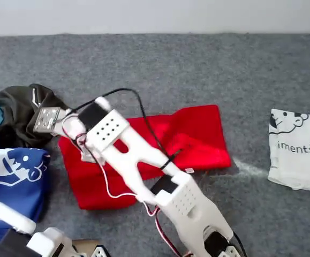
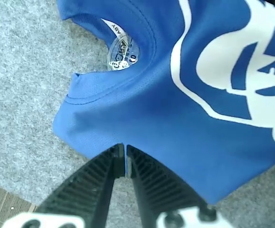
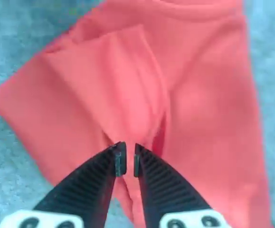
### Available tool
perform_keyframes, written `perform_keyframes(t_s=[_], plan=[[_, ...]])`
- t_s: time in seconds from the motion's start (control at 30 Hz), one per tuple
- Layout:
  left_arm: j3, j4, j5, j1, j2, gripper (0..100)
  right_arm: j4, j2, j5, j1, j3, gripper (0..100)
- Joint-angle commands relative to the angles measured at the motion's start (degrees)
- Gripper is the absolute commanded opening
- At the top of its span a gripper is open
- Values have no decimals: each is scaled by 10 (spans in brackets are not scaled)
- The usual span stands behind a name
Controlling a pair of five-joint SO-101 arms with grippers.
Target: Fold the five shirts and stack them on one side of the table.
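At the near edge of the counter (image 1: 197, 64), the left hand (image 2: 125, 151) sits near the collar of the blue shirt (image 2: 165, 118). It is squeezed together, and I cannot tell if it holds any cloth. Farther out, the right hand (image 3: 126, 156) is at the left end of the red shirt (image 3: 199, 118), nearly together and empty above the red cloth. The red shirt lies long from side to side, so the rest of it stretches off to that hand's right. I think that end should be pulled right. The white shirt (image 1: 299, 155) lies folded far off to the right.
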Motion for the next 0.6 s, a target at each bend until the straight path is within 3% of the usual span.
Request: perform_keyframes(t_s=[0.0, 0.13, 0.23, 0.4, 0.57], plan=[[-24, -7, -2, 4, -2, 15, -34, 36, 11, 34, -27, 38], [-24, -7, -2, 4, -2, 15, -77, 93, 18, 102, -29, 38], [-24, -7, -3, 3, -2, 15, -51, 102, 15, 128, -58, 37], [-24, -7, -3, 4, -2, 15, 31, 100, 14, 100, -148, 36], [-24, -7, -3, 4, -2, 15, 29, 105, -6, 46, -215, 36]])
